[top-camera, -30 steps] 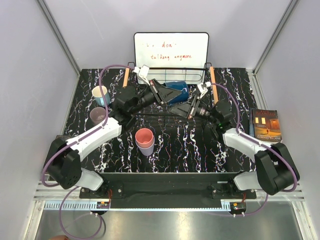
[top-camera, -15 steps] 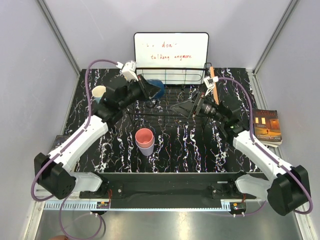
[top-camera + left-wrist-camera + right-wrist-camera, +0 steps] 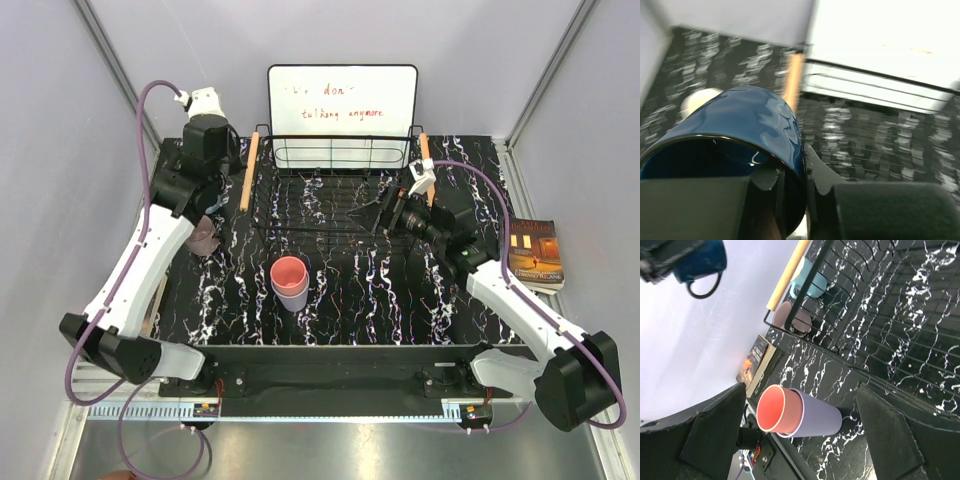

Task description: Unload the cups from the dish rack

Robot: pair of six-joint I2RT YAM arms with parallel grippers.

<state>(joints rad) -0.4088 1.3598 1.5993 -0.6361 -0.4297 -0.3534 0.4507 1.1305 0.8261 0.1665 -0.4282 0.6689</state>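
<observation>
Left wrist view, unlike top: left hand (image 3: 792,176) tight on navy cup (image 3: 750,120) rim; right hand (image 3: 802,405) wide, empty.

I am working in a robotics lab test cell. Plain pale wall panels (image 3: 60,150) on aluminium posts (image 3: 115,75) box in a black marbled table (image 3: 370,310). The left arm (image 3: 150,260) and right arm (image 3: 510,300) are bolted at 6 o'clock, trailing purple cables (image 3: 150,110). The household things are a dish rack (image 3: 247,172) and whiteboard (image 3: 342,100) at 12 o'clock and a book (image 3: 533,252) at 3.
</observation>
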